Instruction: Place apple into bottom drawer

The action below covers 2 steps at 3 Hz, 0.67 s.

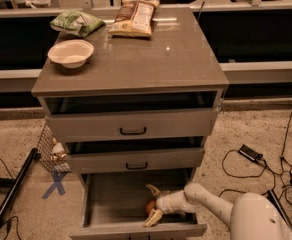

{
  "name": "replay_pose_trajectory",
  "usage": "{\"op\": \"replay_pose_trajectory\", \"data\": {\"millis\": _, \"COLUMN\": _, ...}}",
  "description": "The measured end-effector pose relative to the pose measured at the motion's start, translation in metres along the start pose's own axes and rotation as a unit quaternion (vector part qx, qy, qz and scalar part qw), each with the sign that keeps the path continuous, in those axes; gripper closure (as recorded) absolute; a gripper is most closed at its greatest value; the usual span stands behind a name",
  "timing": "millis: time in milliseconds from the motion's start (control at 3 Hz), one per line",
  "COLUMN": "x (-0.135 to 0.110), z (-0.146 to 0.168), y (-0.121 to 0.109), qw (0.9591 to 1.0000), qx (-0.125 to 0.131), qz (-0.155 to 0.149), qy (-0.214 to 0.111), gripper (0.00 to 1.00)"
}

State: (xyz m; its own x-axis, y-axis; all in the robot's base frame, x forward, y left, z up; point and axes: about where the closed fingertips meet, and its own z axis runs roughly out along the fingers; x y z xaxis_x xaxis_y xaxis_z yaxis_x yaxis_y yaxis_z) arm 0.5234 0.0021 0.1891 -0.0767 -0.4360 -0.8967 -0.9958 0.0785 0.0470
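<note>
I see only a sliver of the apple (150, 207) between my gripper's (148, 205) spread fingers; at 6 o'clock the frame edge crops the bottom drawer's (111, 199) front.

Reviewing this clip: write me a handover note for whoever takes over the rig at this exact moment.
Gripper: reaching into the open bottom drawer from the right, fingers spread open above and below the apple.
Apple: inside the bottom drawer, near its front, between the fingers. It appears to sit on the drawer floor, though contact with the fingers cannot be ruled out.
Done: drawer is open, apple is in it, grip looks released.
Left: draw the arm back out without nudging the apple, then check that it lies settled.
</note>
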Motion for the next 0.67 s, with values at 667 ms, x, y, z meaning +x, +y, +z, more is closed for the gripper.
{"op": "replay_pose_trajectory", "data": {"millis": 667, "x": -0.043, "z": -0.009, "y": 0.023, "qw": 0.9988, "qx": -0.048, "qz": -0.011, "qy": 0.004, "gripper": 0.0}}
